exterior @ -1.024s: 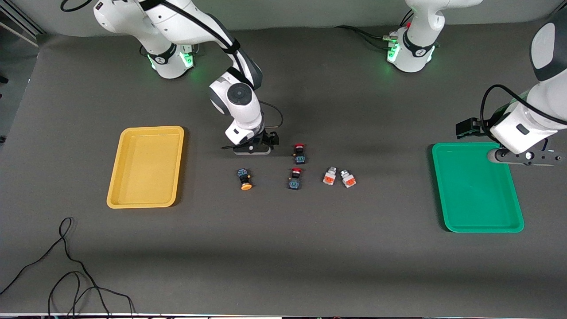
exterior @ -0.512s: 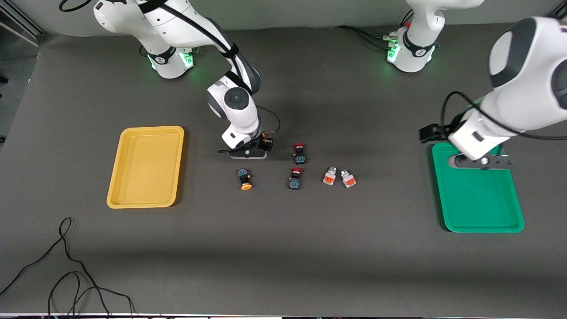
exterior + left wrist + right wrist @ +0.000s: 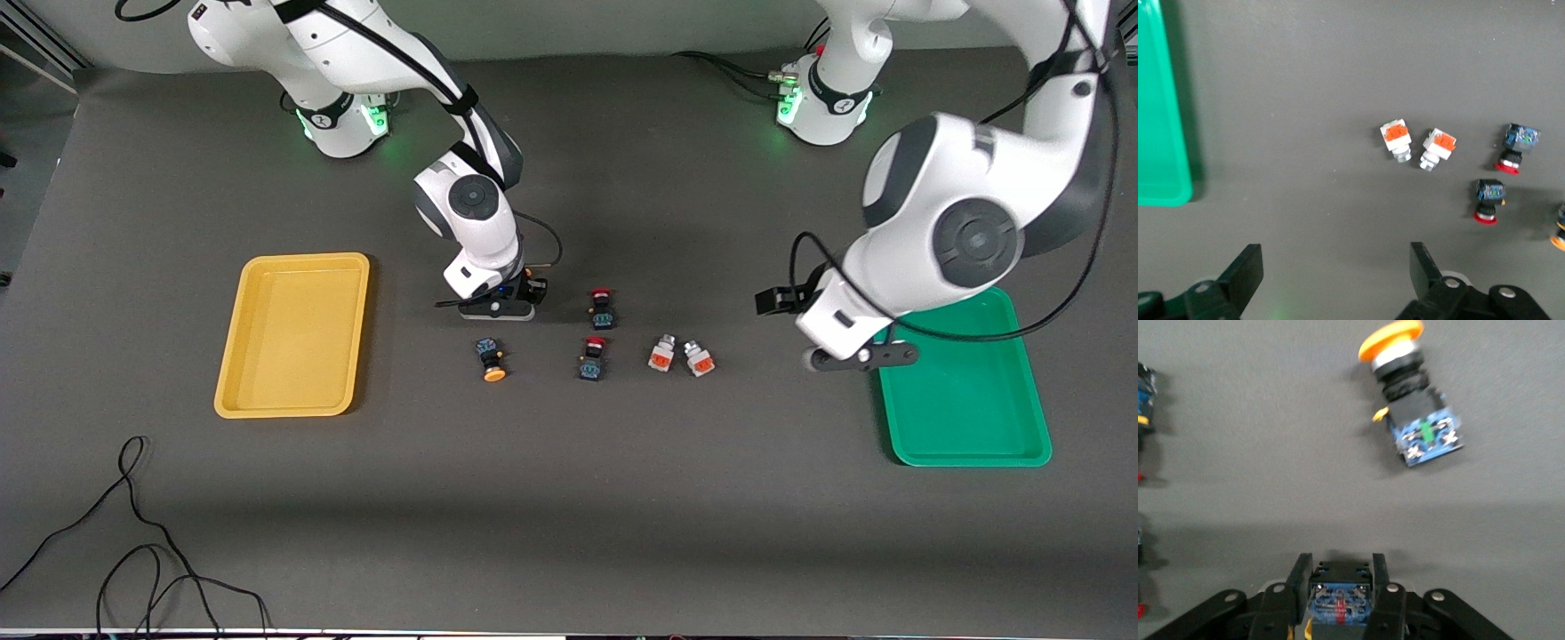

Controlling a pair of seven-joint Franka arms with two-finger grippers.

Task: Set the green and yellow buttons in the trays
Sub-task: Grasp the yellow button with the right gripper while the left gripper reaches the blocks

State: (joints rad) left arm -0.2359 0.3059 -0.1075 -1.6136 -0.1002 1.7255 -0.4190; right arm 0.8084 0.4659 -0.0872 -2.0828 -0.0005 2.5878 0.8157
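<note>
While left fingers (image 3: pixel 1245 277) gape, right fingers (image 3: pixel 1300 583) on button (image 3: pixel 1338 597).

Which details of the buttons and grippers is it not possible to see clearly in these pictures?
- Cap of the button held in the right gripper: cut off by the right wrist view's edge; in the front view the gripper covers it.
- Left gripper fingertips: the front view hides them under the arm.
- Markings on the two whitish buttons: too small.
- Green tray: partly covered by that arm.
</note>
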